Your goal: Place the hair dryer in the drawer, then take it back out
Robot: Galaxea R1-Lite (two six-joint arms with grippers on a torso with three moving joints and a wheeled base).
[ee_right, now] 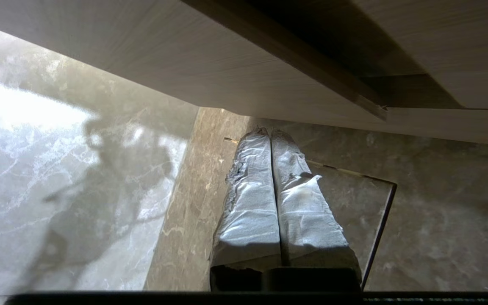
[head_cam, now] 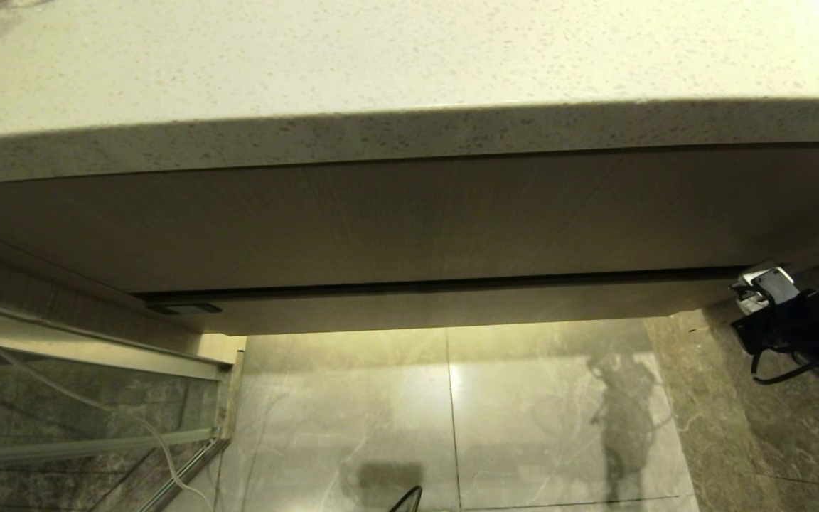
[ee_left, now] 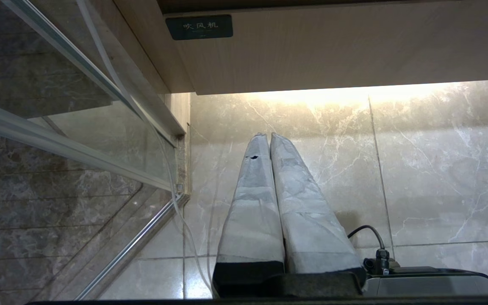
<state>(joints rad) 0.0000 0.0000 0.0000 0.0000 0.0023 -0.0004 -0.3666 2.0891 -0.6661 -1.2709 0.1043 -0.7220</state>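
Wide beige wood-grain drawer [head_cam: 452, 309] seen closed under speckled stone bench [head_cam: 381, 64]. Hair dryer not seen anywhere. Right end effector [ee_right: 269, 132] clenched, empty, near drawer's right end; left end effector [ee_left: 268, 136] clenched, parked. Risk judged: handleless front may be slipped off by clenched fingers.
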